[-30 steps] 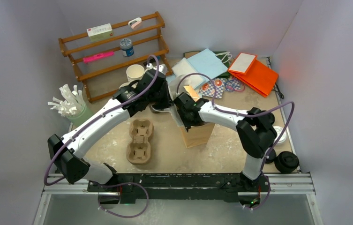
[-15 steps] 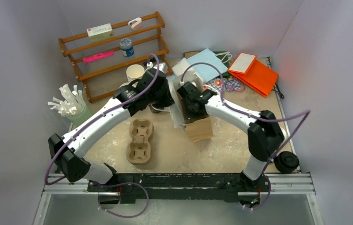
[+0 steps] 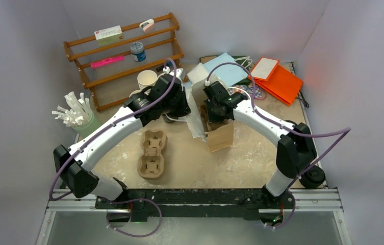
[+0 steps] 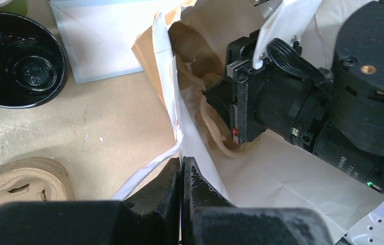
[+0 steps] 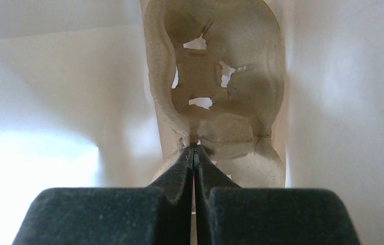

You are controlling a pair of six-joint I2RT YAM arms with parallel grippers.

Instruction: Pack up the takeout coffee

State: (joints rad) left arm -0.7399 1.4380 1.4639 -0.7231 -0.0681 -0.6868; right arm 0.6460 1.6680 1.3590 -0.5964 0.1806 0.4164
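Now the left claw [image 4: 181, 164] pinches the brown paper bag [image 3: 221, 139] open. Inside, the right claw [image 5: 195, 151] is shut and empty above a brown pulp tray [image 5: 226, 133]; next, open the claw.

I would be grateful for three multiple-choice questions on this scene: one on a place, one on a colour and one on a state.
1. Where is the tray below the right end effector?
A. In a drawer
B. Inside the paper bag
C. On the floor

2. What colour is the flat bag at the table's far right?
A. Orange
B. Green
C. Black

3. How is the left end effector?
A. Open, holding nothing
B. Shut on a spoon
C. Shut on the paper bag's rim

Answers:
1 B: the right wrist view shows white bag walls around the tray.
2 A: it is bright orange in the top view.
3 C: its fingers press together on the rim's white edge.
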